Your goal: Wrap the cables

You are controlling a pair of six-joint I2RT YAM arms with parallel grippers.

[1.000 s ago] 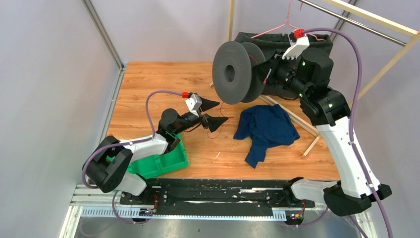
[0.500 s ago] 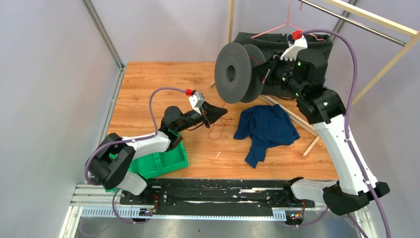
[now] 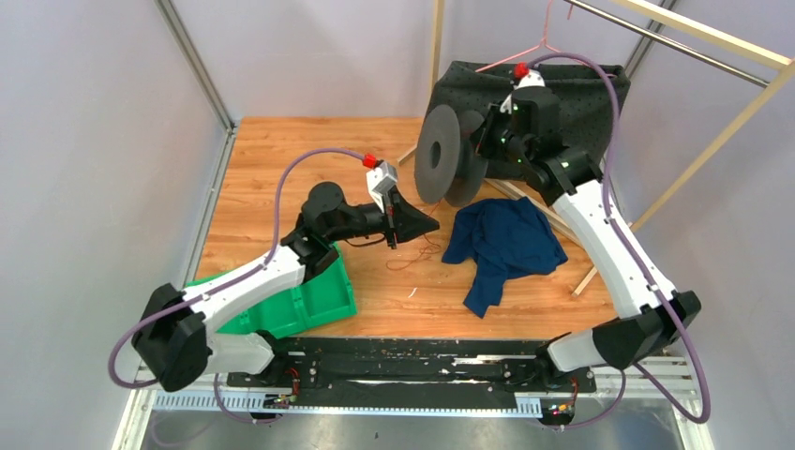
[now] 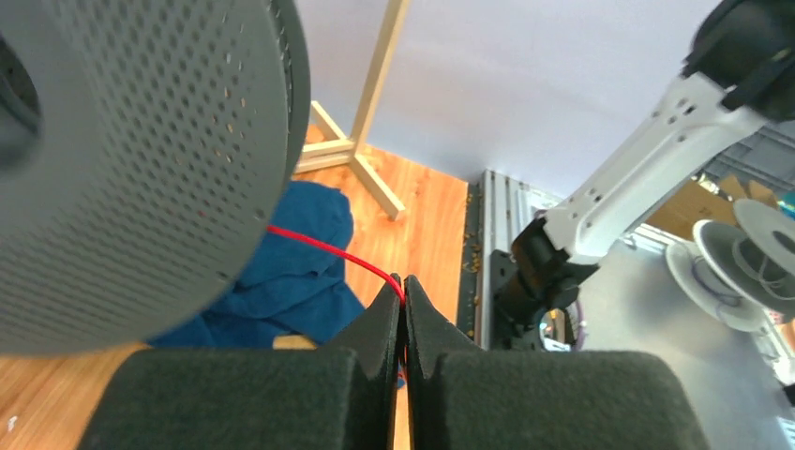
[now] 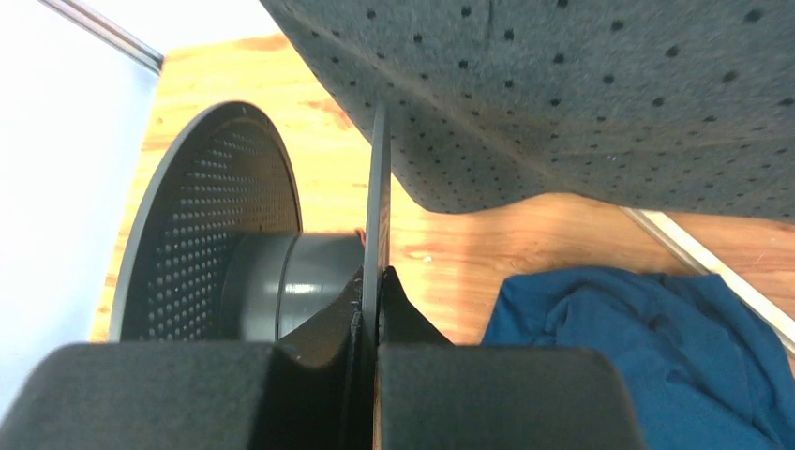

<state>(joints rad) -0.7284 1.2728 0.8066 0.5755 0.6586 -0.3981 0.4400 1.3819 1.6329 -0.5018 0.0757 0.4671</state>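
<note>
Walls (image 3: 89,141): plain pale lilac-grey panels, left and rear.
Worktop (image 3: 272,169): orange-brown wood grain, evenly lit.
Corner post (image 3: 192,61): bare aluminium.
Wooden frame (image 3: 722,141): light timber rails, right rear.
Mounting rail (image 3: 375,399): slotted metal, near edge.

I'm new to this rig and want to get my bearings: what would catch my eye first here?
The big dark grey perforated round spool is held up over the table's far side, its thin flange clamped by the right end effector. Next, the thin red cable runs from behind the spool into the shut left end effector. A crumpled dark blue cloth lies on the wooden table, to the right of that end effector.
</note>
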